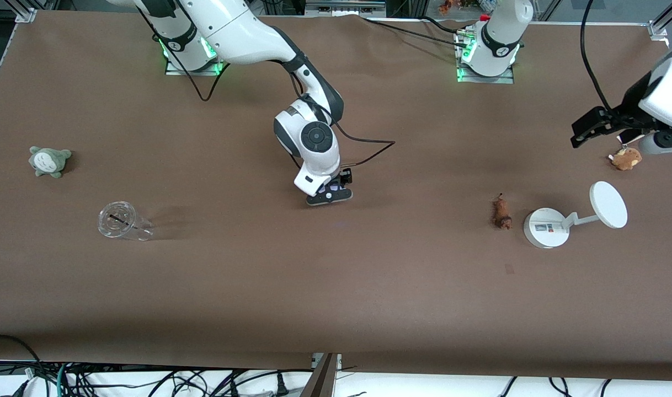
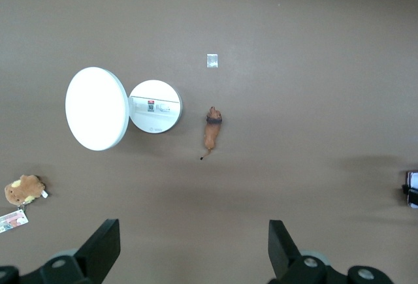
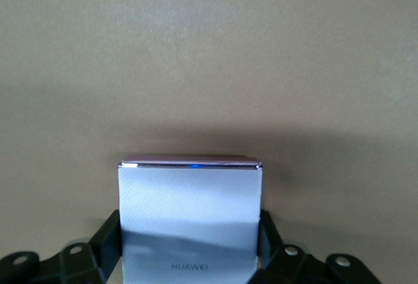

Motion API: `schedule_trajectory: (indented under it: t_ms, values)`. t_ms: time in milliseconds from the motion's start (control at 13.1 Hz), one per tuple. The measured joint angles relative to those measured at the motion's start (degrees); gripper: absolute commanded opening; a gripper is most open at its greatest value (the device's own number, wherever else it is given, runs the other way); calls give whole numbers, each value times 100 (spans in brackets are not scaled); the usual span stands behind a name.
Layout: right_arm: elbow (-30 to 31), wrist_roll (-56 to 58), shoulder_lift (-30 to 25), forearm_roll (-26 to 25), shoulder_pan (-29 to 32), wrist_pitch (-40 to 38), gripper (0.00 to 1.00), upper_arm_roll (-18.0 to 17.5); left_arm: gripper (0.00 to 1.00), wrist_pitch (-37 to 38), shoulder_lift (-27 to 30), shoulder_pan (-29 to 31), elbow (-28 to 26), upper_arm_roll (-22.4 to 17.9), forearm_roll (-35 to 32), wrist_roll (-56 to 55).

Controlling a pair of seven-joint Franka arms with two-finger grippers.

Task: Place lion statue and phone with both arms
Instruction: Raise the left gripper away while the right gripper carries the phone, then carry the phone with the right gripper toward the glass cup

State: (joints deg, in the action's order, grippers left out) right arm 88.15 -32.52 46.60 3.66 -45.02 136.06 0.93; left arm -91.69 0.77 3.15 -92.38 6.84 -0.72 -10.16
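Note:
The phone [image 3: 189,205], a pale lavender-white slab with a darker edge, lies between the fingers of my right gripper [image 3: 189,232]. The fingers press its two sides, so the gripper is shut on it. In the front view that gripper [image 1: 331,194] is down low at the middle of the table, and only a sliver of the phone shows under it. The lion statue [image 1: 501,212], tiny and reddish-brown, lies on the table toward the left arm's end. My left gripper [image 1: 584,131] hangs open and empty, high over that end. From its wrist the lion statue [image 2: 211,127] shows well away from the gripper [image 2: 193,232].
A white round-based stand with a disc [image 1: 545,227] sits beside the lion statue. A tan plush [image 1: 625,158] lies under the left arm. A clear cup [image 1: 121,221] standing upright and a grey-green plush [image 1: 49,160] are at the right arm's end.

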Motion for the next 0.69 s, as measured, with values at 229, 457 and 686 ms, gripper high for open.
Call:
schedule_trajectory:
  t_ms: [229,457,686]
  values:
    - [-73,4,-110,-1,296,-43,46,109,100,-59,19,-176,-66,-131,-17,0]
    - [-91,52,-299,-1,624,-103,51,568,100,-63,19,-321,-67,-392,-18,162]
    - [-91,168,-415,0,848,-212,51,1254,100,-64,13,-341,-69,-457,-18,283]
